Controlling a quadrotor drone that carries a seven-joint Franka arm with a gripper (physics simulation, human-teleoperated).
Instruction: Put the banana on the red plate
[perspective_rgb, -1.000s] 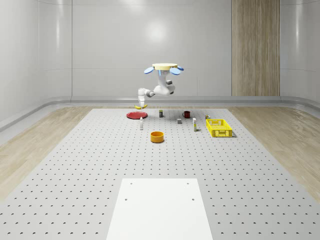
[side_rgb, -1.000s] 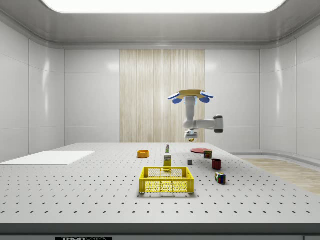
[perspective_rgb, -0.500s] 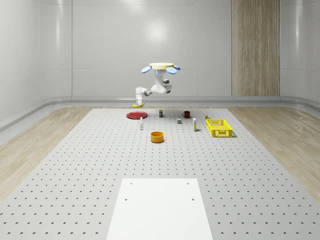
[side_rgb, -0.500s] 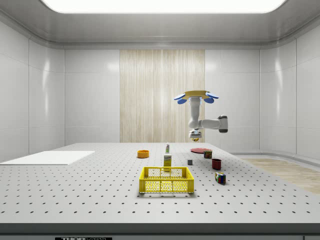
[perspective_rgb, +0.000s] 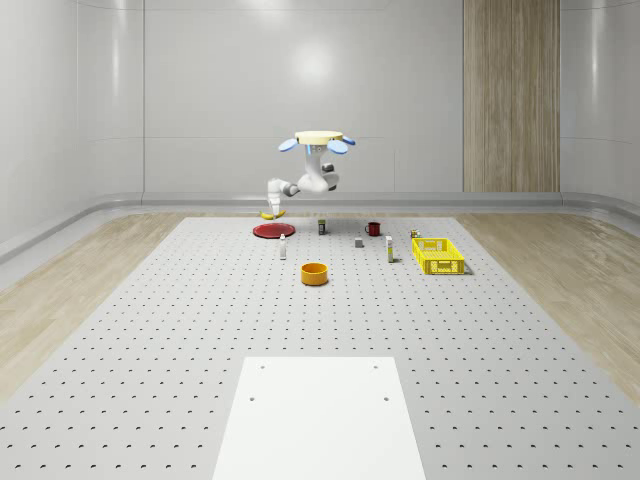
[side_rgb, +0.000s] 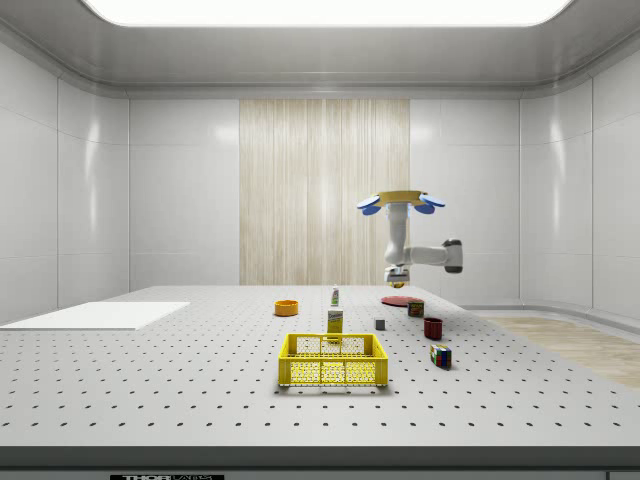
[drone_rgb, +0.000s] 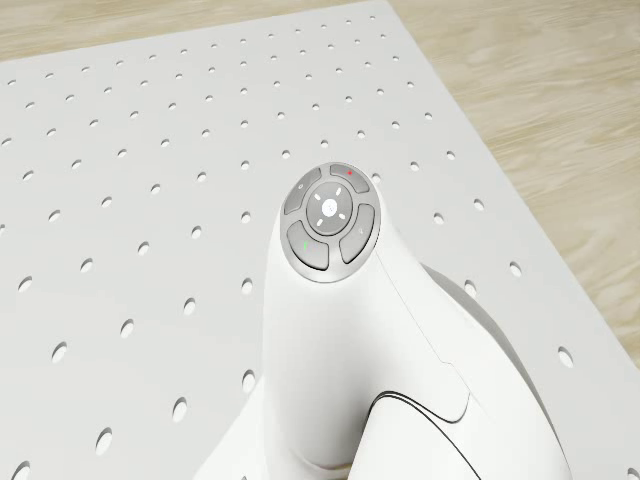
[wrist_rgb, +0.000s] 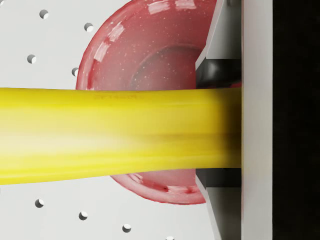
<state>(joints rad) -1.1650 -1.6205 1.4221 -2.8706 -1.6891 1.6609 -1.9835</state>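
Note:
I hover above the far part of the perforated table (perspective_rgb: 200, 300), beside the red plate (perspective_rgb: 272, 230). My drone body (perspective_rgb: 318, 140) hangs in the air with the arm (drone_rgb: 330, 230) reaching down toward the whole-scene view's left. My gripper (perspective_rgb: 269, 207) is shut on the yellow banana (perspective_rgb: 267, 214), a little above the plate. In the side view the banana (side_rgb: 397, 284) hangs over the plate (side_rgb: 397, 299). In the wrist view the banana (wrist_rgb: 115, 135) lies across the fingers (wrist_rgb: 222, 75), and the red plate (wrist_rgb: 145, 55) sits straight beneath it.
An orange bowl (perspective_rgb: 315, 273) and a yellow basket (perspective_rgb: 438, 255) stand nearer the middle. A dark red mug (perspective_rgb: 373, 228), small bottles and a colored cube (side_rgb: 440, 356) stand near the plate. A white panel (perspective_rgb: 320, 415) lies at the near end.
The drone and arm have shifted toward the whole-scene view's left, the side view's right, carrying the banana from beside the plate to over it. The grip is unchanged.

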